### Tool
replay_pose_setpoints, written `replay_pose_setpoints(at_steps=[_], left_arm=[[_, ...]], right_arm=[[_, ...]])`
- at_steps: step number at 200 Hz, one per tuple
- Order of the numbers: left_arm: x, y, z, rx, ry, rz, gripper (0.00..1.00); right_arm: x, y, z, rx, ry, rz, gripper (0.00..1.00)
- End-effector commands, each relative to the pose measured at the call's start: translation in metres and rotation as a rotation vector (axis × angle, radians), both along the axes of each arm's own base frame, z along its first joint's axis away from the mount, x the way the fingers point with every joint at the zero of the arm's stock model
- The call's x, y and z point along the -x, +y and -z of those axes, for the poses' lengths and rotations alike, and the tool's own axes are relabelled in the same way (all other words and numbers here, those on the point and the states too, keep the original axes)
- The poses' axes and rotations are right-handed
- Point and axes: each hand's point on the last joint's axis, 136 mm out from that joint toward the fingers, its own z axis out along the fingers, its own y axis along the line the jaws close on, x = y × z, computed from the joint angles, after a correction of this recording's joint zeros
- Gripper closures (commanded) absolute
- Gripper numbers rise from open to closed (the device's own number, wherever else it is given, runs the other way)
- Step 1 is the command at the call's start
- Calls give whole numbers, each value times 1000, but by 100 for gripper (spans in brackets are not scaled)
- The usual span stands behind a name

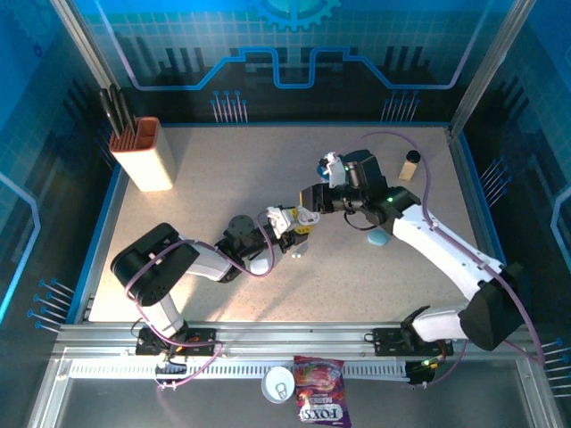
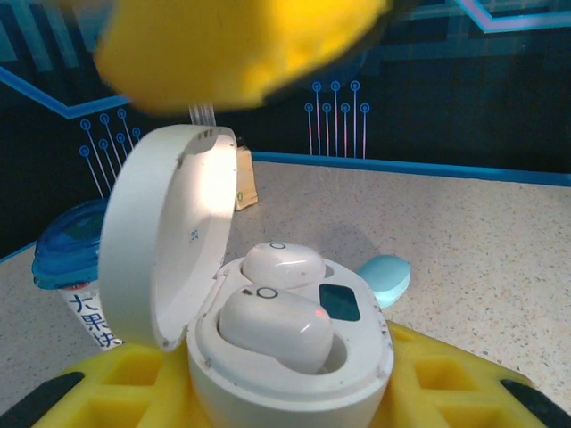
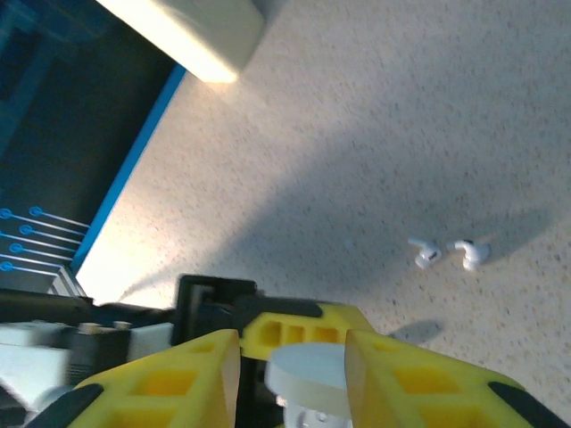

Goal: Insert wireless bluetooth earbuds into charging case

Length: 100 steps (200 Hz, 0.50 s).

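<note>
While the left gripper (image 2: 287,406) is clamped on the base of the white charging case (image 2: 268,379), its 2 yellow fingers pressing either flank, the case stands upright with its lid (image 2: 165,227) swung fully open. Inside the case, 2 white earbuds (image 2: 277,325) sit in their wells and appear seated. Directly above the case, the right gripper (image 3: 293,349) has its fingers parted above the open lid. They do not pinch it. On the table (image 3: 375,125) near the case, 2 loose white earbuds (image 3: 425,254) lie outside any housing. Behind the case rests a closed teal case (image 2: 385,276). Assessment: 1 pair loaded, lid not yet shut, and the loose pair is outstanding.
</note>
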Motion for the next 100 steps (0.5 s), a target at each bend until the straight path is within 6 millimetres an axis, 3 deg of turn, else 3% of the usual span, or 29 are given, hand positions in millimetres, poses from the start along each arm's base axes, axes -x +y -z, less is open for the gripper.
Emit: replay_pose_setpoints(at_steps=[1,40,78,100], left_arm=[[-1,4,-18,40,-24,-14,61],[-11,8,-26,93,26,-70,61],[-7,7,-43,167,41,-31,61],[0,3,-55,214,37,20,61]], right_arm=[[7,-8,1,17,16,4,63],[16,-25,-5,5,2,65,59],[18,-41,-14,-175,47,155,36],[23,-42,-20,-312,101,141,29]])
